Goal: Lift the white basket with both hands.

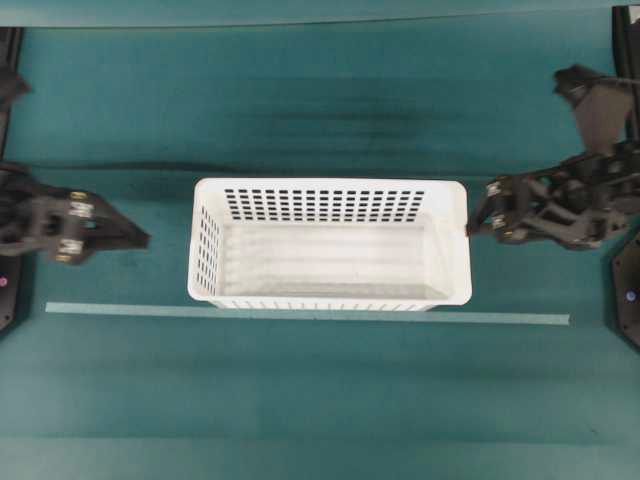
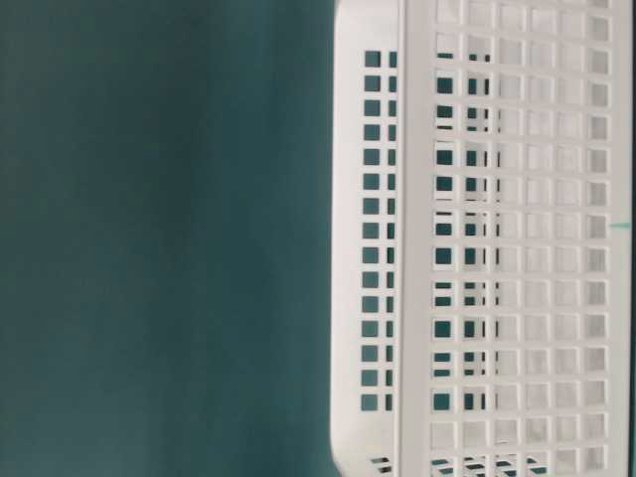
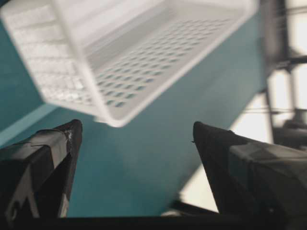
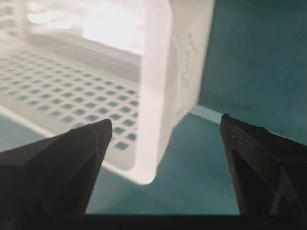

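Both tools, left (image 1: 140, 238) and right (image 1: 472, 226), gape empty beside the basket (image 1: 330, 243), which sits ungrasped on the tabletop (image 1: 300, 400), lift pending.

The white basket (image 1: 330, 290) looks like smooth, slightly glossy plastic; the teal tabletop (image 1: 300, 400) is matt, like cloth.
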Controlling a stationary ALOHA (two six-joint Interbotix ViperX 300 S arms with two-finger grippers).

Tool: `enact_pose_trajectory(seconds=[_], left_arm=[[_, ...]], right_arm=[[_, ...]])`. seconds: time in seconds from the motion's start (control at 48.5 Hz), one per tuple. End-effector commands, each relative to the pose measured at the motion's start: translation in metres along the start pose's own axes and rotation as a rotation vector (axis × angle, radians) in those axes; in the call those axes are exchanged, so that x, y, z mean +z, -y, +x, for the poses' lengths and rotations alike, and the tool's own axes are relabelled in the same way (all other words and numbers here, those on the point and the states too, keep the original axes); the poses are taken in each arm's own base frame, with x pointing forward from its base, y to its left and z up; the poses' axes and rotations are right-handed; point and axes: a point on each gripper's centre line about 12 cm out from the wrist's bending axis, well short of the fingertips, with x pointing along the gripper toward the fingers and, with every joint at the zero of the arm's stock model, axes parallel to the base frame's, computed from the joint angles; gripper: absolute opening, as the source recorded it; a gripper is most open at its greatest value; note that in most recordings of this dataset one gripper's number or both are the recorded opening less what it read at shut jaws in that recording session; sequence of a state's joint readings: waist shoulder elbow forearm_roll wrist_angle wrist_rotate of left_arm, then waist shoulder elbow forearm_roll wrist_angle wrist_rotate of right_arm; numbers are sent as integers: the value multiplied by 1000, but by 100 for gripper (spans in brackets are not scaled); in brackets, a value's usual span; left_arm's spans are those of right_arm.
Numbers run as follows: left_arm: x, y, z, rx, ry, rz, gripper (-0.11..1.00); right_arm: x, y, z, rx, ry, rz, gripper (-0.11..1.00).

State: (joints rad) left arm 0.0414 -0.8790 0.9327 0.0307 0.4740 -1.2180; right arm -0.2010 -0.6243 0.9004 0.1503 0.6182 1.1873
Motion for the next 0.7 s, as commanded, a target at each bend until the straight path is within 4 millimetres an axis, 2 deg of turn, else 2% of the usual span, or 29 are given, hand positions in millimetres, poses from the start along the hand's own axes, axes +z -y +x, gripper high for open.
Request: enact_pose_trajectory(seconds=[0.0, 0.103, 0.248, 0.474, 0.681], left_arm=[[5, 7, -17, -65, 35, 1, 88], [6, 10, -31, -106, 52, 4, 88], [5, 14, -41, -135, 54, 31, 88], [5, 23, -46, -191, 73, 207, 88], [10, 36, -53, -292, 162, 415, 88]], right_arm=[[3, -5, -12, 60, 24, 2, 95], [2, -4, -23, 120, 44, 0, 95], [1, -7, -38, 220, 87, -56, 95], [3, -25, -65, 416, 224, -311, 94], [0, -43, -77, 558, 339, -526, 93]])
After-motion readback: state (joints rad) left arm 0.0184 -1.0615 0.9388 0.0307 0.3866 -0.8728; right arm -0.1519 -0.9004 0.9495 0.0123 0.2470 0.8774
